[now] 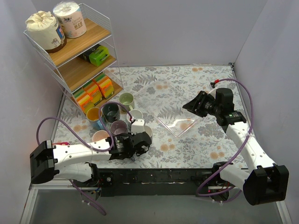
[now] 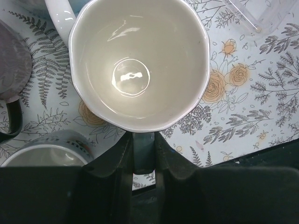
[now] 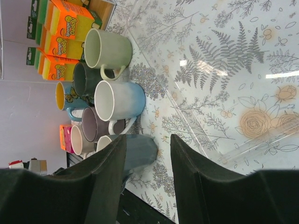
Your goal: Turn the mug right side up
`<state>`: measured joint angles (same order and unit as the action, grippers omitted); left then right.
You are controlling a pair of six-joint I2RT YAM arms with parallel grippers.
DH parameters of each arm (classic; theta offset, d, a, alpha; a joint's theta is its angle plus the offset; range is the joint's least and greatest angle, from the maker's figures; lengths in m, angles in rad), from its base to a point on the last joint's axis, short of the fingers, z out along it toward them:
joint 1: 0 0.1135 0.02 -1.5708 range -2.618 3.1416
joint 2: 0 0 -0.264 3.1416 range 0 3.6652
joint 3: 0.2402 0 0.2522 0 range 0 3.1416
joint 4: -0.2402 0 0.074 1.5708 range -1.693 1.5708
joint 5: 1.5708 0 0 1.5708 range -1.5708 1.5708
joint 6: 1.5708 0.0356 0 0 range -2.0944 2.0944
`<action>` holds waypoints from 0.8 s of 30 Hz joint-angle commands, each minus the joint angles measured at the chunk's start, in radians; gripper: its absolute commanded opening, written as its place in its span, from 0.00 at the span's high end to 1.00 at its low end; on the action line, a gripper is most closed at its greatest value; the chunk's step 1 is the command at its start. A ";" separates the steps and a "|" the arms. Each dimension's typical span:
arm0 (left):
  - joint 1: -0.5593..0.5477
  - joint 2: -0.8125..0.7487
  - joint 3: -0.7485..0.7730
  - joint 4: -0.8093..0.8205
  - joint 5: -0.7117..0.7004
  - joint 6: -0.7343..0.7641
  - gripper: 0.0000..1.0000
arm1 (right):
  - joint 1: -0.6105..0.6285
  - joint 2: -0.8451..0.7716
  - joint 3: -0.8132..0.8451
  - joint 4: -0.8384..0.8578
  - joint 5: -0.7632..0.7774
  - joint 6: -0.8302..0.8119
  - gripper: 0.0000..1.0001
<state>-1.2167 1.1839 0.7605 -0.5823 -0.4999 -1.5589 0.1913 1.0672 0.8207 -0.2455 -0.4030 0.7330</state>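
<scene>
Grey-blue glazed mug (image 2: 140, 65), mouth up on the floral table (image 2: 261, 107) beside the mug cluster (image 3: 114, 100). The left wrist view shows its glossy interior. Left gripper (image 2: 142, 140) at its near rim, fingers narrow-set, grip cannot be told. Right gripper (image 3: 156, 154) spread over the clear tray (image 3: 243, 148).

The mug (image 2: 138, 65) is glossy cream inside, the tabletop (image 2: 252, 107) white with grey ferns and orange roses, beside a sage mug (image 1: 126, 100), a dark teal mug (image 1: 111, 112) and a mauve mug (image 1: 118, 127).

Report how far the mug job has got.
Done, apparently: the grey-blue mug stands mouth up on the table, its inside bottom showing in the left wrist view. In hand: the left pincer sits at its near rim, grip unclear. Left: backing clear. The right pincer hangs open, idle.
</scene>
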 commanded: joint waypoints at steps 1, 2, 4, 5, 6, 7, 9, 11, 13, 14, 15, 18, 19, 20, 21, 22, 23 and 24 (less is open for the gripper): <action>-0.018 0.011 -0.032 0.050 -0.065 -0.033 0.86 | -0.010 -0.021 0.001 0.006 -0.031 -0.014 0.50; -0.021 0.011 -0.030 0.050 -0.071 -0.038 0.72 | -0.010 -0.023 0.001 0.006 -0.030 -0.014 0.50; -0.038 0.003 -0.032 0.048 -0.080 -0.043 0.61 | -0.012 -0.024 0.001 0.006 -0.031 -0.014 0.50; -0.044 -0.006 -0.032 0.048 -0.083 -0.046 0.60 | -0.013 -0.026 0.001 0.006 -0.031 -0.014 0.50; -0.047 -0.013 -0.030 0.045 -0.086 -0.046 0.59 | -0.013 -0.027 0.000 0.006 -0.033 -0.014 0.50; -0.059 -0.023 -0.029 0.042 -0.089 -0.046 0.57 | -0.016 -0.027 0.000 0.005 -0.036 -0.014 0.50; -0.070 -0.039 -0.020 0.021 -0.094 -0.059 0.43 | -0.016 -0.030 -0.003 0.005 -0.037 -0.018 0.50; -0.081 -0.046 0.009 -0.013 -0.100 -0.079 0.21 | -0.018 -0.033 -0.005 0.003 -0.039 -0.020 0.50; -0.092 -0.056 0.042 -0.072 -0.103 -0.093 0.02 | -0.020 -0.038 -0.008 -0.003 -0.036 -0.023 0.50; -0.095 -0.059 0.063 -0.083 -0.098 -0.084 0.02 | -0.021 -0.042 -0.012 -0.003 -0.034 -0.023 0.50; -0.096 -0.064 0.112 -0.102 -0.092 -0.069 0.02 | -0.023 -0.046 -0.014 -0.003 -0.027 -0.024 0.50; -0.099 -0.078 0.221 -0.128 -0.089 -0.030 0.02 | -0.027 -0.052 -0.022 -0.002 -0.013 -0.026 0.49; -0.099 -0.082 0.241 -0.128 -0.089 -0.021 0.02 | -0.027 -0.052 -0.023 0.000 -0.011 -0.026 0.49; -0.099 -0.086 0.259 -0.126 -0.086 -0.012 0.02 | -0.027 -0.052 -0.023 0.000 -0.010 -0.024 0.49; -0.099 -0.089 0.279 -0.128 -0.083 -0.012 0.02 | -0.029 -0.052 -0.023 0.000 -0.008 -0.023 0.49; -0.099 -0.093 0.305 -0.125 -0.085 -0.012 0.02 | -0.029 -0.053 -0.022 0.000 -0.005 -0.021 0.49; -0.099 -0.101 0.325 -0.132 -0.094 -0.027 0.02 | -0.032 -0.055 -0.020 0.000 -0.003 -0.020 0.49; -0.098 -0.102 0.341 -0.137 -0.095 -0.026 0.02 | -0.032 -0.055 -0.018 -0.005 -0.002 -0.020 0.49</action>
<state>-1.3113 1.1282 1.0237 -0.6811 -0.5583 -1.5932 0.1673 1.0321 0.8017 -0.2497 -0.4171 0.7269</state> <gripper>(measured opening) 0.981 0.506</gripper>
